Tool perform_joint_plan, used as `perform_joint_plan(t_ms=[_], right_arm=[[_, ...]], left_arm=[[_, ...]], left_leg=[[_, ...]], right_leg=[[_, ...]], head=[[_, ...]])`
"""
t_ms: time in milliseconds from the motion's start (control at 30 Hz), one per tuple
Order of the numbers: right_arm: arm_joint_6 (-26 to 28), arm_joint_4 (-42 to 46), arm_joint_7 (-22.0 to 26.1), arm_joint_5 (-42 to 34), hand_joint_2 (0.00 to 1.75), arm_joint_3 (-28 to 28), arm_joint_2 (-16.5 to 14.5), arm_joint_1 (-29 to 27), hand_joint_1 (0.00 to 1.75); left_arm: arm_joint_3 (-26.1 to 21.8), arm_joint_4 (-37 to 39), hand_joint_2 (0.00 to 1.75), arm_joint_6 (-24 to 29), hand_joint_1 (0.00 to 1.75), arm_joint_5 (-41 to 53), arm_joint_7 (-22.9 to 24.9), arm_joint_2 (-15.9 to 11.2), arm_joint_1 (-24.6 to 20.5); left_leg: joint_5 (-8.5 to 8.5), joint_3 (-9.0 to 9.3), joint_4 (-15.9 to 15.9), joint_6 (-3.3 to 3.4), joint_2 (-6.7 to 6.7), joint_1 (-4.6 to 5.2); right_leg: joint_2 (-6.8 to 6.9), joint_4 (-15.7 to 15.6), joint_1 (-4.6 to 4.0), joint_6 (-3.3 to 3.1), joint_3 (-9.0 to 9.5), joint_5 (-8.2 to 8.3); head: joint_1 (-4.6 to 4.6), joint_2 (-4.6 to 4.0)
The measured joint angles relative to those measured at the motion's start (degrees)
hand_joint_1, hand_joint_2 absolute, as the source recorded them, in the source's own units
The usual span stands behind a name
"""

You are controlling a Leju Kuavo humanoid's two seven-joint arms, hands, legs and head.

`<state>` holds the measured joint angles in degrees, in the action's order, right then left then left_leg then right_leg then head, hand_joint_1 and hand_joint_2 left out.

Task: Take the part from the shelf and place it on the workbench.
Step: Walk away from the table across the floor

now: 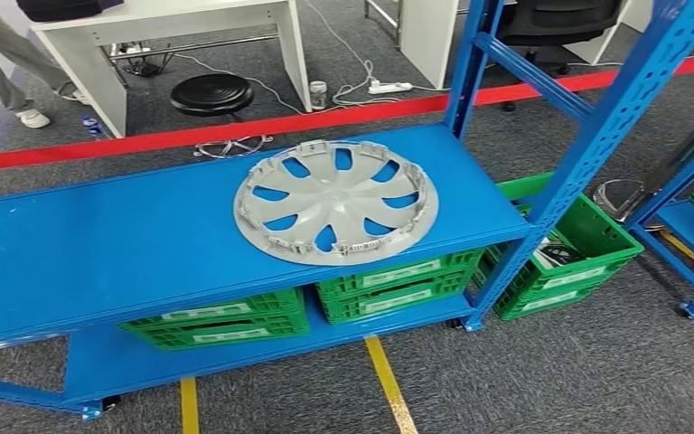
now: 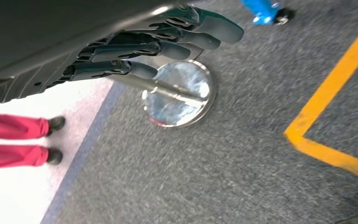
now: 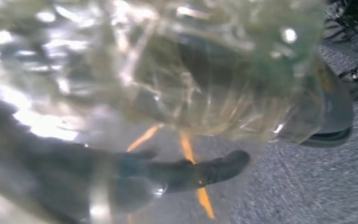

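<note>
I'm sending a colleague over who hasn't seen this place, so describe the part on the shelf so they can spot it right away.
Find the blue metal shelf with green crates on its bottom level. On its upper board, toward the right end, lies the wheel cover, flat. It is the only thing on that board: a round, light grey disc with curved cutouts showing blue through.

Part [image 1: 335, 201] on shelf [image 1: 126, 244], crates [image 1: 389, 285] beneath.
</note>
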<state>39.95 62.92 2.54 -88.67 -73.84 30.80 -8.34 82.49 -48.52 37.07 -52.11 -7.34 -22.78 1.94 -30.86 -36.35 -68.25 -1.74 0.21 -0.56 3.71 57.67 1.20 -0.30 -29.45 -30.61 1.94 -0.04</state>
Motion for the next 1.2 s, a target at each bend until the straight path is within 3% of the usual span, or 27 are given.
perform_joint_plan(t_ms=[33,100,133,200,233,300,333,400,433,467,500,567,633,700,733,800,867,933,967,1000,1067,1133,1200], right_arm=[[0.0,-0.01,0.0,0.0,0.0,-0.01,0.0,0.02,0.0],[0.0,-0.03,0.0,0.0,0.0,-0.02,-0.01,0.06,0.0],[0.0,-0.05,0.0,0.0,0.0,-0.02,-0.02,0.14,0.0],[0.0,-0.08,0.0,0.0,0.0,-0.02,-0.02,0.38,0.0],[0.0,-0.09,-0.05,0.0,0.0,-0.03,-0.02,0.48,0.0],[0.0,-0.11,-0.12,0.0,0.0,-0.07,-0.01,0.46,0.0],[0.0,-0.13,-0.14,0.0,0.0,-0.1,-0.02,0.38,0.0],[0.0,-0.18,-0.13,0.0,0.0,-0.2,-0.02,0.27,0.0],[0.0,-0.2,-0.17,0.0,0.0,-0.25,-0.02,0.24,0.0],[0.0,-0.22,-0.21,0.0,0.0,-0.28,-0.02,0.23,0.0],[0.0,-0.25,-0.21,0.0,0.0,-0.3,-0.02,0.21,0.0],[0.0,-0.32,-0.13,0.0,0.0,-0.32,-0.02,0.19,0.0],[0.0,-0.39,0.15,0.0,0.0,-0.33,-0.03,0.25,0.0],[0.0,-0.44,0.27,0.0,0.0,-0.33,-0.04,0.36,0.0],[0.0,-0.45,0.21,0.0,0.0,-0.32,-0.05,0.4,0.0],[0.0,-0.47,0.13,0.0,0.0,-0.32,-0.09,0.32,0.0],[0.0,-0.49,0.1,0.0,0.0,-0.33,-0.1,0.17,0.0],[0.0,-0.55,0.07,0.0,0.0,-0.34,-0.11,0.12,0.0],[0.0,-0.57,0.05,0.0,0.0,-0.33,-0.11,0.14,0.0],[0.0,-0.6,0.04,0.0,0.0,-0.33,-0.11,0.12,0.0],[0.0,-0.62,0.04,0.0,0.0,-0.31,-0.13,0.16,0.0],[0.0,-0.63,0.07,0.0,0.0,-0.25,-0.17,0.25,0.0],[0.0,-0.62,0.12,0.0,0.0,-0.13,-0.19,0.23,0.0]], left_arm=[[0.01,0.0,0.0,0.0,0.0,0.0,0.0,-0.03,0.05],[0.01,0.0,0.0,0.0,0.0,0.0,-0.01,-0.06,-0.13],[0.0,0.01,0.0,0.0,0.0,0.0,-0.02,-0.06,-0.19],[0.01,0.03,0.0,0.0,0.0,-0.01,-0.04,-0.05,-0.05],[0.02,0.04,0.0,0.0,0.0,-0.01,-0.04,-0.04,0.05],[0.04,0.06,0.0,-0.01,0.0,-0.02,-0.05,0.01,0.05],[0.04,0.07,0.0,-0.01,0.0,-0.02,-0.06,0.05,-0.02],[0.04,0.1,0.0,-0.01,0.0,-0.04,-0.09,0.16,-0.14],[0.04,0.12,0.0,0.0,0.0,-0.05,-0.1,0.2,-0.15],[0.04,0.14,0.0,0.0,0.0,-0.06,-0.1,0.22,-0.14],[0.04,0.16,0.0,-0.01,0.0,-0.07,-0.1,0.25,-0.15],[0.04,0.18,0.0,-0.01,0.0,-0.07,-0.13,0.29,-0.19],[0.04,0.21,0.0,0.0,0.0,-0.09,-0.16,0.32,-0.19],[0.04,0.26,0.0,0.0,0.0,-0.11,-0.17,0.29,-0.05],[0.05,0.29,0.0,0.0,0.0,-0.13,-0.17,0.27,0.04],[0.06,0.34,0.0,-0.01,0.0,-0.13,-0.18,0.24,0.01],[0.07,0.4,0.0,-0.01,0.0,-0.11,-0.19,0.31,-0.18],[0.07,0.44,0.0,-0.01,0.0,-0.11,-0.2,0.4,-0.18],[0.08,0.45,0.0,-0.02,0.0,-0.11,-0.2,0.43,-0.08],[0.09,0.48,0.0,-0.01,0.0,-0.11,-0.2,0.44,0.03],[0.11,0.56,0.0,-0.01,0.0,-0.11,-0.3,0.42,0.12],[0.11,0.63,0.0,0.0,0.0,-0.08,-0.51,0.42,0.14],[0.09,0.69,0.0,0.0,0.0,-0.03,-0.67,0.48,0.36]], left_leg=[[1.79,1.93,3.82,0.25,1.24,0.16],[3.33,4.56,9.13,1.08,3.25,0.63],[3.19,4.89,9.97,1.47,3.54,0.84],[3.3,4.87,10.34,2.24,2.37,0.82],[3.46,4.95,10.57,2.59,1.8,0.69],[3.8,5.09,10.98,3.24,0.67,0.41],[3.83,5.02,10.99,3.39,0.06,0.43],[3.8,4.95,10.97,3.55,-1.33,0.46],[3.75,5.03,10.96,3.57,-2.06,0.47],[3.68,5.17,10.93,3.53,-2.8,0.47],[3.57,5.38,10.9,3.41,-3.56,0.44],[3.26,5.55,10.69,2.95,-4.99,0.48],[3.17,5.2,10.43,2.3,-6.25,0.52],[3.33,4.77,10.33,1.63,-7.45,0.34],[3.14,4.59,10.04,1.34,-7.19,0.27],[1.07,3.13,6.82,0.77,-4.65,0.3],[-2.51,-0.31,-0.24,0.29,-1.72,0.25],[-3.93,-2.81,-5.31,0.06,-0.93,0.09],[-3.09,-2.7,-5.21,0.05,-0.79,0.05],[-1.35,-1.52,-3.07,0.15,-0.63,0.03],[2.07,2.45,4.18,0.65,0.09,0.21],[3.08,5.05,9.14,1.21,0.72,0.46],[2.91,5.39,10.06,1.2,0.77,0.52]], right_leg=[[0.65,0.0,-0.05,0.18,0.26,-0.29],[1.86,0.01,-0.31,0.81,0.82,-0.93],[2.47,-0.06,-0.43,1.15,1.1,-1.15],[3.35,-0.29,-0.46,1.77,1.84,-1.44],[2.59,0.02,-0.4,2.07,1.99,-1.89],[-0.64,3.8,-0.24,2.5,0.44,-4.28],[-2.34,7.51,-0.23,2.6,-1.43,-6.01],[-3.5,14.87,-0.23,2.66,-5.58,-8.32],[-3.6,16.22,-0.22,2.67,-6.75,-7.9],[-3.69,15.32,-0.18,2.66,-6.86,-6.31],[-4.05,12.3,-0.09,2.63,-5.95,-3.84],[-6.32,4.81,0.24,2.45,-3.18,0.12],[-7.85,1.22,0.36,2.03,-1.63,0.97],[-6.95,0.98,0.24,1.42,-1.3,0.86],[-6.31,0.89,0.23,1.1,-1.16,0.93],[-4.81,0.66,0.31,0.38,-0.94,0.97],[-3.18,0.65,0.12,-0.11,-0.85,0.76],[-1.57,0.66,-0.03,-0.28,-0.89,0.54],[-0.85,0.66,-0.08,-0.28,-0.87,0.39],[-0.27,0.66,-0.1,-0.21,-0.76,0.22],[0.62,0.7,-0.23,0.19,-0.33,-0.23],[1.23,0.79,-0.44,0.78,-0.05,-0.64],[1.44,0.83,-0.57,0.56,0.04,-0.89]], head=[[0.01,0.0],[-0.04,0.0],[-0.08,0.0],[-0.1,0.0],[-0.19,-0.01],[-0.47,-0.01],[-0.64,-0.01],[-0.67,0.0],[-0.68,0.0],[-0.68,0.0],[-0.68,0.0],[-0.77,-0.01],[-0.8,-0.01],[-0.77,0.0],[-0.73,-0.01],[-0.33,-0.01],[0.04,-0.01],[0.04,-0.01],[0.05,0.0],[0.05,0.0],[0.05,0.0],[-0.04,0.0],[-0.15,0.0]])
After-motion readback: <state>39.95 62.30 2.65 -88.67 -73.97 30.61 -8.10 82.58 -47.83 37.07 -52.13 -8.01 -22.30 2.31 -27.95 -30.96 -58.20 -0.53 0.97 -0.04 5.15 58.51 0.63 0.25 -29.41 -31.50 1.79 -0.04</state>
